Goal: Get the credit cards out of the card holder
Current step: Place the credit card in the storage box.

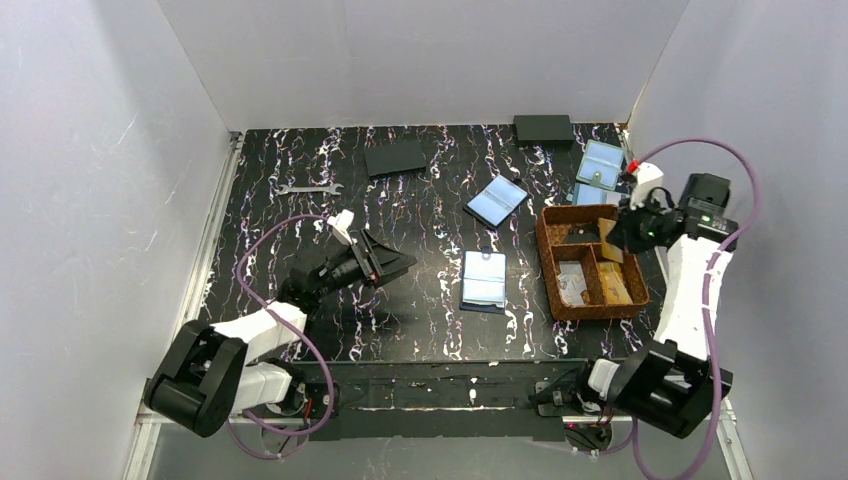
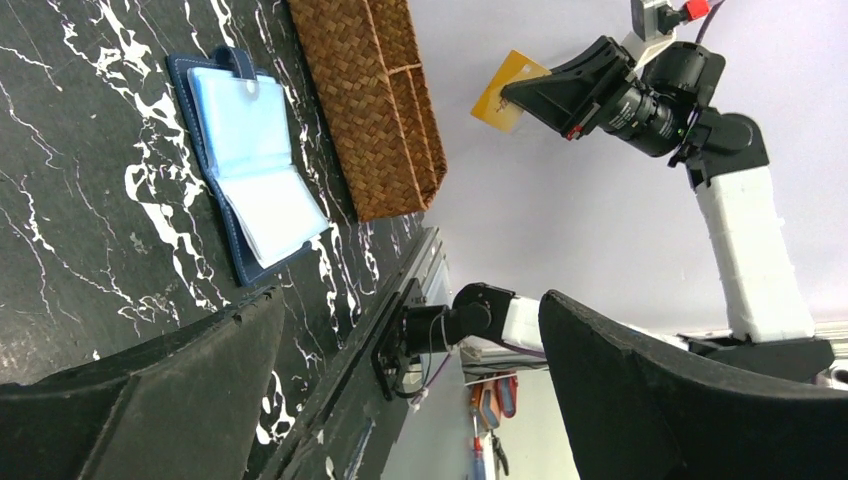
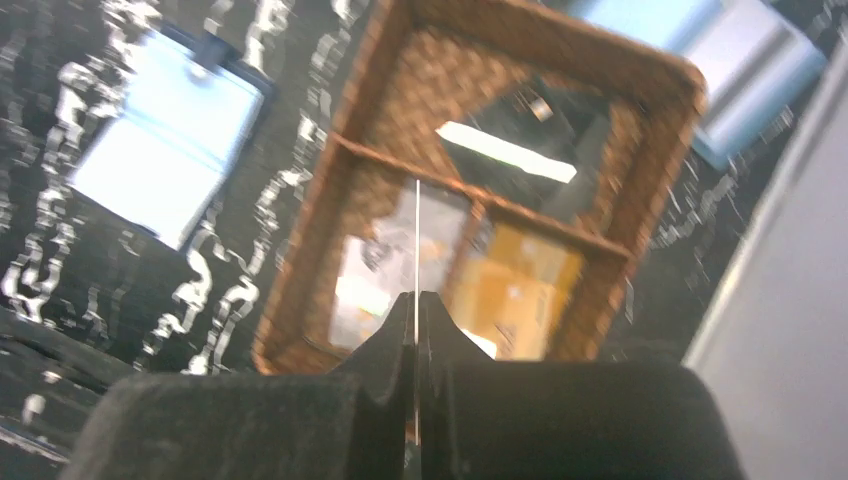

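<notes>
The two fingers [image 3: 388, 345] are pressed together on a card [image 3: 416, 235] that shows only as a thin pale line, because it is seen from its edge. Under it is a woven tray [image 3: 305, 265] with three compartments, the picture being blurred: dark things at the top, grey ones lower left, orange-tan ones lower right. On the dark marbled worktop [image 3: 120, 290] an open card holder [image 3: 165, 135] lies left of the tray, and pale blue pouches [image 3: 740, 60] lie at upper right.

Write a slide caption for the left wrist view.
Right pincer holds an orange card above the woven tray; card holder lies open.
</notes>
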